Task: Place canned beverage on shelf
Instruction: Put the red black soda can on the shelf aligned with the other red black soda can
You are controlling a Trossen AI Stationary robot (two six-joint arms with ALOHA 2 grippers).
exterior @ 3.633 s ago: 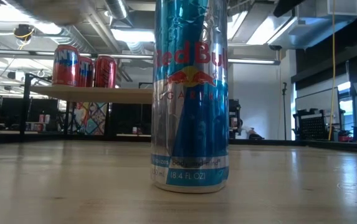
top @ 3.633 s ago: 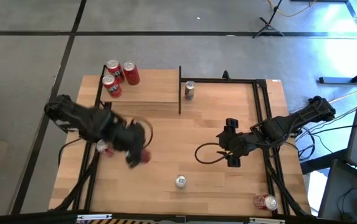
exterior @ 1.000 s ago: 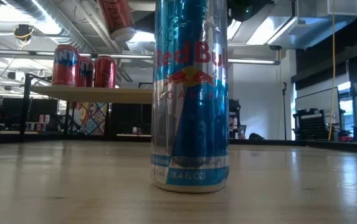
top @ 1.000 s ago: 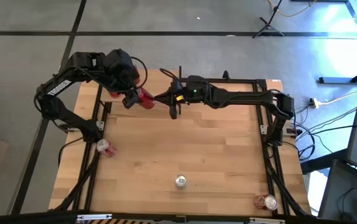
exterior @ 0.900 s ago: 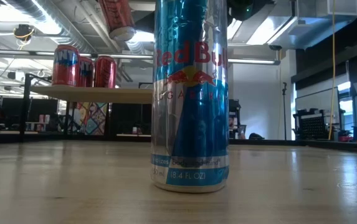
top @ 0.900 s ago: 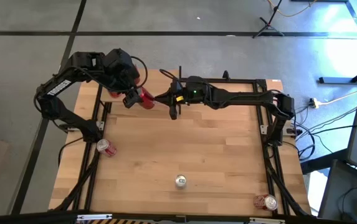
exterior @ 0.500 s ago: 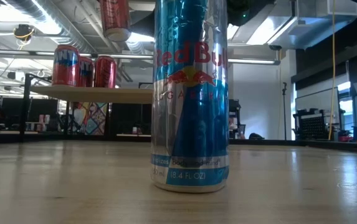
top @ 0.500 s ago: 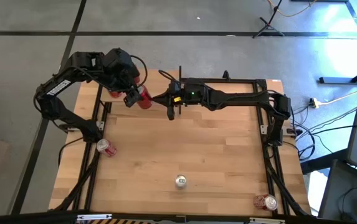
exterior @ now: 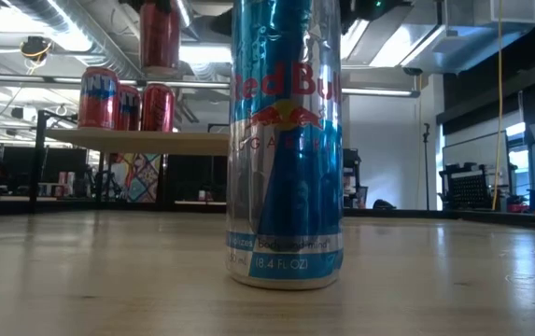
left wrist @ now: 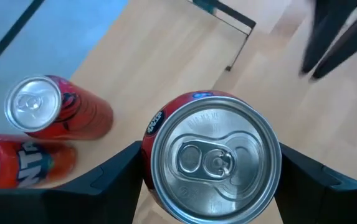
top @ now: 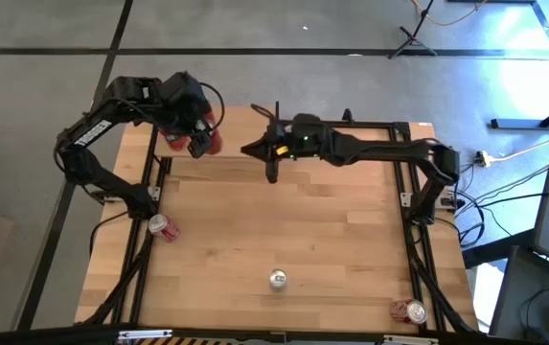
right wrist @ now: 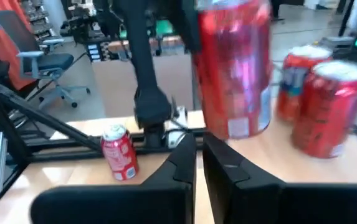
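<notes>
Since a second ago, the left gripper has carried the red can back over the shelf, pinching it upright above the far-left corner beside three cans, ready to lower. Right gripper hovers pressed together over the shelf's front right part.
</notes>
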